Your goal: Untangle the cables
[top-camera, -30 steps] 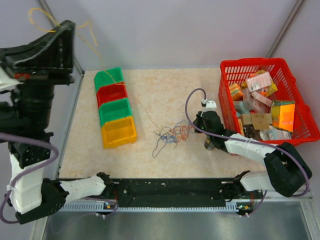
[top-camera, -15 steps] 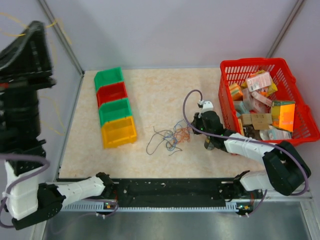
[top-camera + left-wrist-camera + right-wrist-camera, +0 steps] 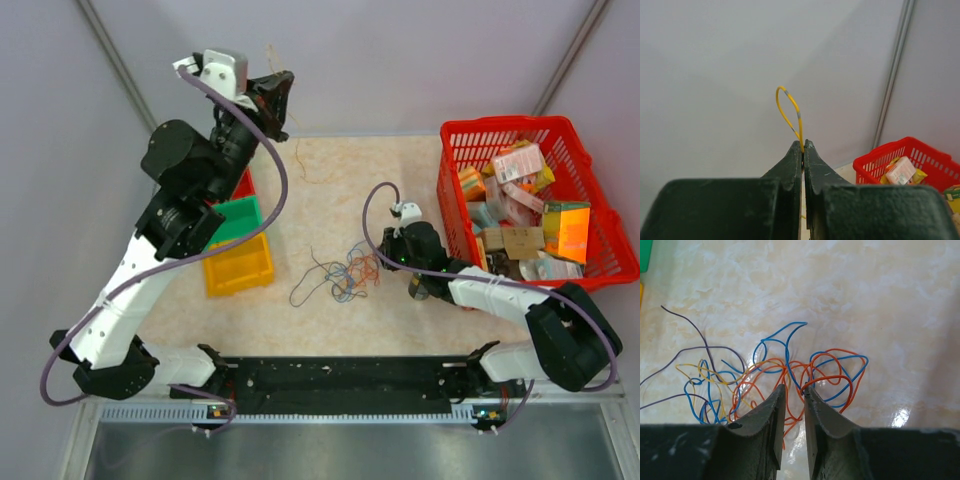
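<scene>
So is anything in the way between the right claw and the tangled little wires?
Nothing visible. The right gripper sits right at the tangle of thin blue, orange and purple wires on the beige tabletop, its tips slightly apart.

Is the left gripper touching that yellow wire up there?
Touching. In the left wrist view the left gripper is shut on the yellow wire, and the wire's loop sticks up from between the fingertips.
</scene>
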